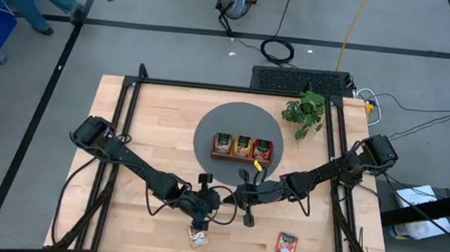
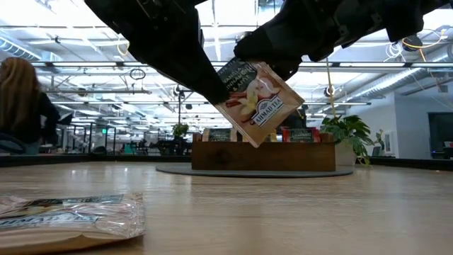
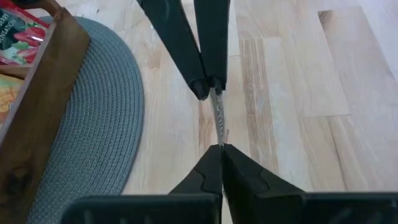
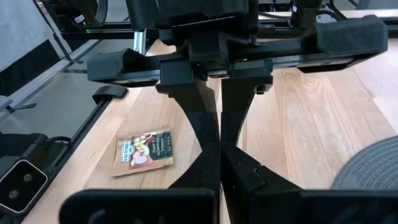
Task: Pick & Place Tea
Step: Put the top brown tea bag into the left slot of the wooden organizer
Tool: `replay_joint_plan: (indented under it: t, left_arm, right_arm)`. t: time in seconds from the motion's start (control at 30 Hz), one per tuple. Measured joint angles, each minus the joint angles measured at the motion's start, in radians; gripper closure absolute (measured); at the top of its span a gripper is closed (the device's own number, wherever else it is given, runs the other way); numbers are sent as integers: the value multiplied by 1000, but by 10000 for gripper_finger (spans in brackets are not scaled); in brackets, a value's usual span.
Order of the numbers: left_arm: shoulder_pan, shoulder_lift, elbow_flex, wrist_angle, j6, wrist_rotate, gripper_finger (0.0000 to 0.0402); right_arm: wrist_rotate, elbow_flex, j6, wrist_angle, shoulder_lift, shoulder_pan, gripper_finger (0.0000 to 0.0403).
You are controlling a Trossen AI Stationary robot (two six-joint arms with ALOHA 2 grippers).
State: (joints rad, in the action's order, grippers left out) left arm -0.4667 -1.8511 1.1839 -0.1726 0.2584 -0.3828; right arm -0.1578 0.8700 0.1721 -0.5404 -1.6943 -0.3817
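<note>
The desk [image 1: 160, 120] is pale, smooth planked wood. The round mat [image 3: 93, 124] is grey woven cloth, rough-looking. The tea sachet [image 2: 256, 100] is glossy printed paper.

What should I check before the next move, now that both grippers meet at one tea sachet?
1. Left gripper shut on the held cream sachet: ok.
2. Right gripper shut on the same sachet: ok.
3. Held sachet hangs clear of the table: ok.
4. Room in the wooden tray for it: cannot tell; all three compartments hold sachets.
5. All tea off the table: not ok; a loose cream sachet and a red sachet lie there.
</note>
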Motion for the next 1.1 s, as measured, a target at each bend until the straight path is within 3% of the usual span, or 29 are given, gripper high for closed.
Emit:
replay_joint_plan:
  t: [0.2, 0.33, 0.5, 0.67, 0.83, 1.1]
  left_arm:
    - [0, 0, 0, -3, -10, 0, 396]
    - [-2, 0, 0, -5, -13, 0, 397]
    - [-13, 0, 0, -5, -10, -3, 398]
    - [-19, 0, 0, -4, -11, -5, 398]
    - [-9, 0, 0, -3, -11, -7, 398]
    - [3, 0, 0, 3, -2, -2, 398]
  right_arm:
    - [0, 0, -31, 2, 0, -13, 382]
    - [-5, 0, -58, -10, 0, -21, 319]
    - [-17, 0, 39, 53, 1, -6, 237]
    - [3, 0, 59, 79, 1, 0, 207]
    - [34, 0, 59, 75, 1, 0, 243]
    - [57, 0, 42, 74, 1, 0, 378]
